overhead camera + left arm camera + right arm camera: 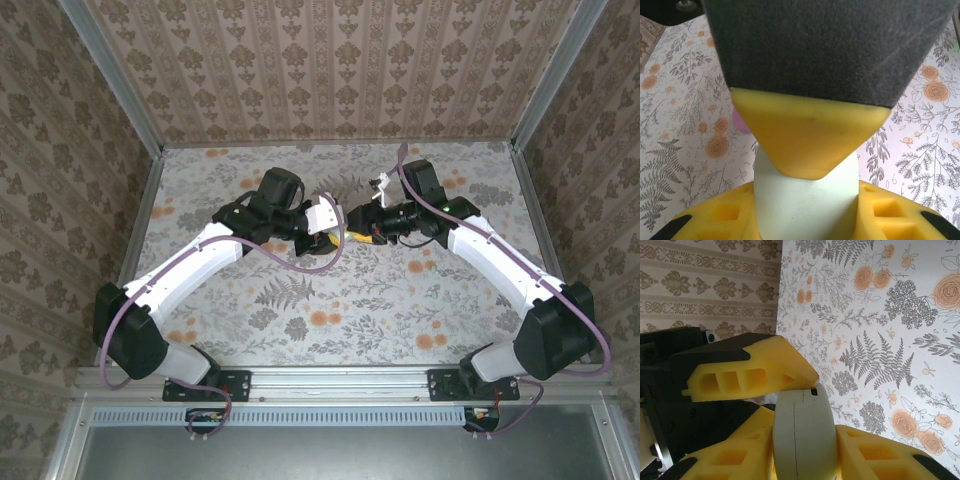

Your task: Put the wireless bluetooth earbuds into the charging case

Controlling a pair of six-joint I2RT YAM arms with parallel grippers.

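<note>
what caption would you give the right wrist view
right gripper clamps a pale case edge-on, the other arm's finger at its top, floral table behind

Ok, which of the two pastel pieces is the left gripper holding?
The pale mint case, wedged between the fingers of the left gripper; the pink piece sits beyond it, ungripped, mostly hidden.

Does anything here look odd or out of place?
Nothing spilled or broken. Oddly, the left gripper and right gripper both pinch one pale case, which looks closed. On the table lies something pink.
</note>
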